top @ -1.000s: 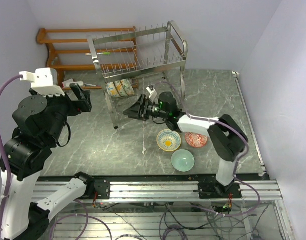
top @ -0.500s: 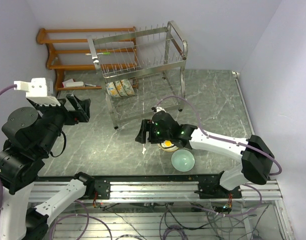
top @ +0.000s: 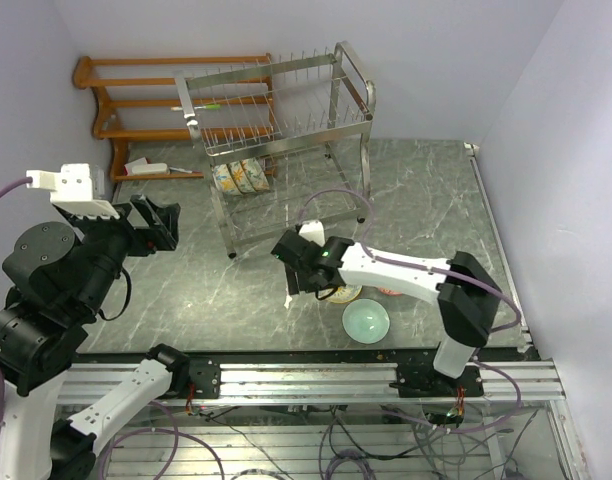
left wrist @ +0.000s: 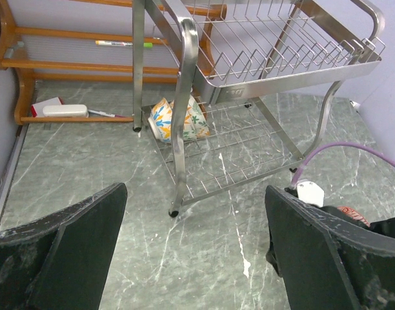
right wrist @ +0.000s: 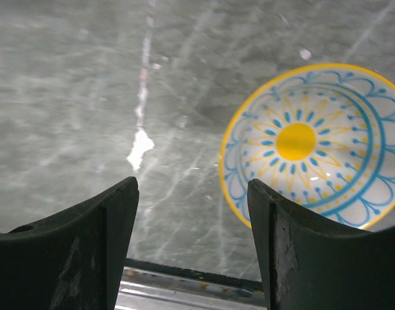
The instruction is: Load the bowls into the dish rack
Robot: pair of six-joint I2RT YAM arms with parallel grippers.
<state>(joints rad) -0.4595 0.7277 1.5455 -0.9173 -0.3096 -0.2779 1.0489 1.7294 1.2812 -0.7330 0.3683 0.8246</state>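
right pincer [right wrist: 192, 197] back from dish rack [top: 271, 105], open beside yellow-centred bowl [right wrist: 313, 145]

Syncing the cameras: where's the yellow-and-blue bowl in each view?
Top external: yellow-and-blue bowl lower centre, mostly hidden under the right arm.
Left wrist: not visible.
Right wrist: right half of frame.
Shared landmark: white streak in the tabletop.

The table [top: 206, 300] is dark grey-green marble with white veins. One bowl [right wrist: 313, 145] is white with a yellow centre, blue petal-and-dot rings and a yellow rim. The second bowl [top: 366, 320] is plain pale mint. The racked bowls [left wrist: 161, 119] show yellow, orange, green and blue flowers. The rack [left wrist: 188, 71] is shiny steel, the shelf [top: 156, 62] orange-brown wood, the cable [left wrist: 352, 147] purple.
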